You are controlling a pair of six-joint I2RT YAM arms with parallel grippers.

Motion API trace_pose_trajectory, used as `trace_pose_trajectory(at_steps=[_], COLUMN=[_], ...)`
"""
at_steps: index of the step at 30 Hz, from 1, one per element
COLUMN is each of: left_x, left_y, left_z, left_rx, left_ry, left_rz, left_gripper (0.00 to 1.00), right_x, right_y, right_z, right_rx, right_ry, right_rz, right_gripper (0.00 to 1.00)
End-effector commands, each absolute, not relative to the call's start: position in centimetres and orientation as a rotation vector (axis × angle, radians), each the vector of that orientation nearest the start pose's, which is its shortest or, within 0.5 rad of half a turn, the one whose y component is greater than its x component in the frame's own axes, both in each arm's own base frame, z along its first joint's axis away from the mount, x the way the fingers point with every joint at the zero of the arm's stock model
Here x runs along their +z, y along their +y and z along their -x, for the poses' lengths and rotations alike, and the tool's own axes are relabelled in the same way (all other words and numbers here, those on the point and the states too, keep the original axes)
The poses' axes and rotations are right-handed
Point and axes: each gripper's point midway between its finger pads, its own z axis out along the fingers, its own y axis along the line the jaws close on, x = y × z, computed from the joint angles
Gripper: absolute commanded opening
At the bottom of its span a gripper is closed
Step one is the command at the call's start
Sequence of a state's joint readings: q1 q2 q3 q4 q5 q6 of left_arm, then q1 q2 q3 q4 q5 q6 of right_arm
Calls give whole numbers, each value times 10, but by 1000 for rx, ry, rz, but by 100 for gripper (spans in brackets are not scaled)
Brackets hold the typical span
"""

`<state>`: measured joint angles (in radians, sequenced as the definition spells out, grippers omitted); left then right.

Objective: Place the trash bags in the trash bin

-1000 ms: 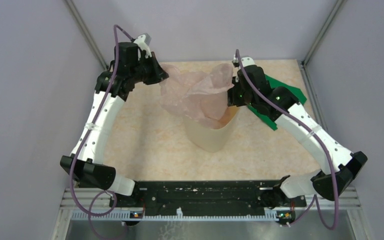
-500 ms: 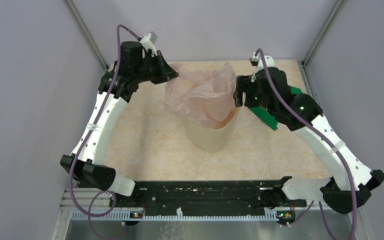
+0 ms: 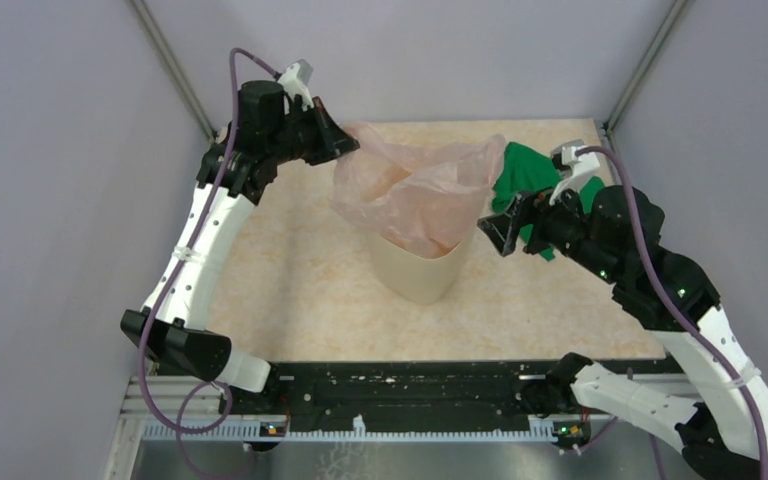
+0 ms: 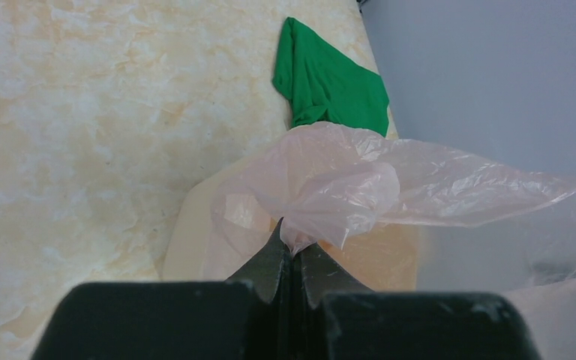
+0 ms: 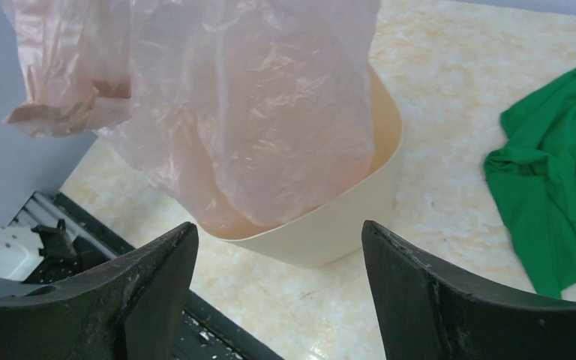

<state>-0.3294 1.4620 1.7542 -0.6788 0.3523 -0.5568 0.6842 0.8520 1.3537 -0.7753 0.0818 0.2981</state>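
While the left gripper (image 4: 292,251) pinches one edge of the bag (image 3: 415,190), whose belly sits in the bin (image 3: 420,275), and the right gripper (image 5: 279,232) hangs spread and empty nearby, that lone hold could drag it out.

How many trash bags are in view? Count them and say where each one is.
1. The pink trash bag hangs with its lower part inside the trash bin, one top corner pinched by the left gripper. Its bunched folds could hide a second bag.
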Motion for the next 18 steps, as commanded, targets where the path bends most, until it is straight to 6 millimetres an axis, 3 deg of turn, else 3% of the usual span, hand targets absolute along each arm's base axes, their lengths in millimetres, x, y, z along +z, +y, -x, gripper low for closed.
trace_pose_trajectory(at_steps=[1,7,13,16,18], left_x=[419,415,419,426,426], left_y=[-218,-230,-238,-242,-244], left_z=[-356,-354,-348,-342,-337], left_rx=[-987,-1029,-1115,-1186,-1219], left_ry=[1939,1947,1927,1897,1886], left_rz=[-48,-57,-14,36,65], left_gripper=[0,0,0,0,0], right_x=[382,372,350,345,347], right_y=[192,206,195,189,185], right_z=[-210,-239,-280,-300,-307], right_rx=[725,706,483,460,469], right_ry=[1808,1830,1865,1885,1888], right_rz=[357,293,241,216,192], right_gripper=[80,77,37,23,19])
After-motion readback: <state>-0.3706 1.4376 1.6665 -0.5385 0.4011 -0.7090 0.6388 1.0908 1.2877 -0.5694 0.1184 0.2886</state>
